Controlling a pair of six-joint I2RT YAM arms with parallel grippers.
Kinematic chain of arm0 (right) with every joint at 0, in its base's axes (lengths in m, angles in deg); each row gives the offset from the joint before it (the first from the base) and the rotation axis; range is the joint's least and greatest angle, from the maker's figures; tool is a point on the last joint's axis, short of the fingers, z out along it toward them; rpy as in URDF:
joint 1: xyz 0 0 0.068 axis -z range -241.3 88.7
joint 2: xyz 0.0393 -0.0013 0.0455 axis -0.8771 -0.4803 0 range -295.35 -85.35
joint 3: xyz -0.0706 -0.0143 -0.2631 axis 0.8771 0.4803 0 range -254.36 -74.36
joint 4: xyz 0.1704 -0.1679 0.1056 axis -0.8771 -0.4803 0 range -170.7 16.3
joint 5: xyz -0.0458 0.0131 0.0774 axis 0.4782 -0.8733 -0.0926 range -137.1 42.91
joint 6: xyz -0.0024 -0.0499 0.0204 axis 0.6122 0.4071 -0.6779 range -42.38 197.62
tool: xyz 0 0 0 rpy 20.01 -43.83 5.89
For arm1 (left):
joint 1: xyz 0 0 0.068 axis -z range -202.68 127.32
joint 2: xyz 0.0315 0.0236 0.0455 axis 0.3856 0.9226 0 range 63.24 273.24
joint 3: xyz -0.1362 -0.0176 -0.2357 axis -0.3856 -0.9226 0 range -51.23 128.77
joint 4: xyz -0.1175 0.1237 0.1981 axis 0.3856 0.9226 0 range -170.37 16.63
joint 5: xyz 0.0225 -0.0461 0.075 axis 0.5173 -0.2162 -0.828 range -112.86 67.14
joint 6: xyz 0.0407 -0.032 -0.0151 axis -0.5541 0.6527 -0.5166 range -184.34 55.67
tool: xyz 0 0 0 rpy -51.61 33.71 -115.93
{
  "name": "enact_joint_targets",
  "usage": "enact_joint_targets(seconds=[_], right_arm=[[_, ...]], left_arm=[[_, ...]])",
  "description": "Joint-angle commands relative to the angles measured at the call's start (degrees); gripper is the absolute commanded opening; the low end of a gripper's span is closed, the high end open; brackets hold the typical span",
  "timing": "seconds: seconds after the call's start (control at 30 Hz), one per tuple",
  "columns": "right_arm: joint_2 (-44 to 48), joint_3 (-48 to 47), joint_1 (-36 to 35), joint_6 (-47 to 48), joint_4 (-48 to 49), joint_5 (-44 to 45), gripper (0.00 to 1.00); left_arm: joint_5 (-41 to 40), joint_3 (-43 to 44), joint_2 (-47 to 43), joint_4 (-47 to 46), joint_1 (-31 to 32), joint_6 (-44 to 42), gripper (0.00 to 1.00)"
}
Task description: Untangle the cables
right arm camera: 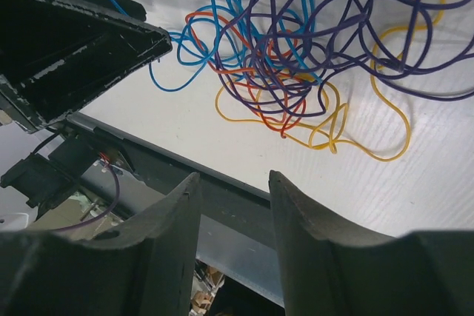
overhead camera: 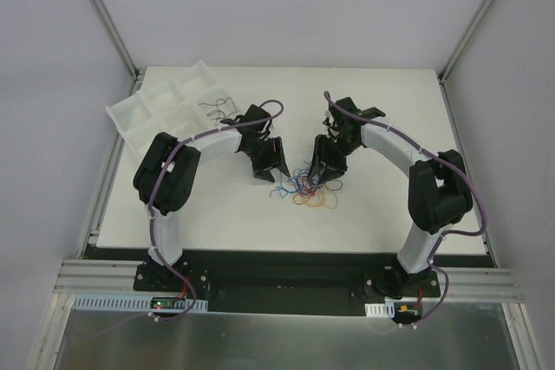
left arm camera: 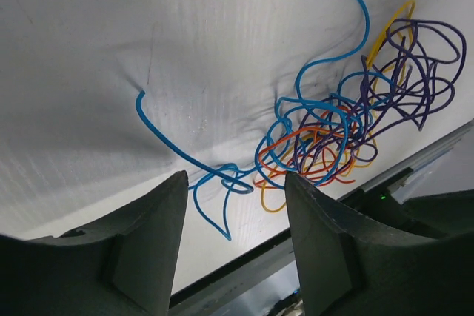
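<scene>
Left wrist view shows the left gripper (left arm camera: 233,209) with its jaws spread wide and a blue strand between them, just beside the cables (left arm camera: 337,127). One blue strand (left arm camera: 170,142) trails out of the tangle toward it. The right gripper (right arm camera: 233,183) is also parted but empty at the tangle's opposite side. The tangle lies on the white table (overhead camera: 390,214), and a white tray (overhead camera: 165,101) sits well apart from it.

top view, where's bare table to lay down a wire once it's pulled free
Bare: the far strip of table right of the tray; also the near strip in front of the wire tangle. Crowded: the middle, where the left gripper and right gripper flank the tangle, and the far-left corner, held by the tray.
</scene>
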Motion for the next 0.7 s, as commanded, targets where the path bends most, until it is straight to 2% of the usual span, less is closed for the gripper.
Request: enact_joint_targets(seconds=[0.0,0.07,0.17,0.23,0.33,0.53,0.67], right_arm=[[-2.30,-2.85,-1.27,1.03,-1.79,-1.58,0.44],[-2.65,-3.38,-1.53,1.55,-2.49,-1.23,0.43],[-2.57,-3.65,-2.14,2.26,-3.20,-0.35,0.43],[-2.74,-4.08,-2.85,2.61,-3.02,0.70,0.44],[-3.36,-4.87,-4.08,1.83,-1.97,2.55,0.47],[-6.25,-5.75,-6.89,-2.13,2.33,8.60,0.68],[-10.64,-7.33,-6.98,-4.85,2.08,11.77,0.68]], left_arm=[[-0.06,-1.42,0.48,-7.88,-0.16,10.19,0.51],[-1.38,-1.50,1.11,-8.76,-0.24,11.25,0.39],[-3.49,-1.24,-1.25,-9.12,-0.24,8.80,0.10],[-4.20,-1.59,-4.06,-9.12,-0.24,6.08,0.00],[-3.24,-2.64,-8.72,-9.38,-0.24,2.65,0.00],[8.18,-2.56,-14.79,-11.23,-0.24,0.00,0.00],[12.85,-2.56,-21.54,-12.46,-0.16,-2.98,0.00]])
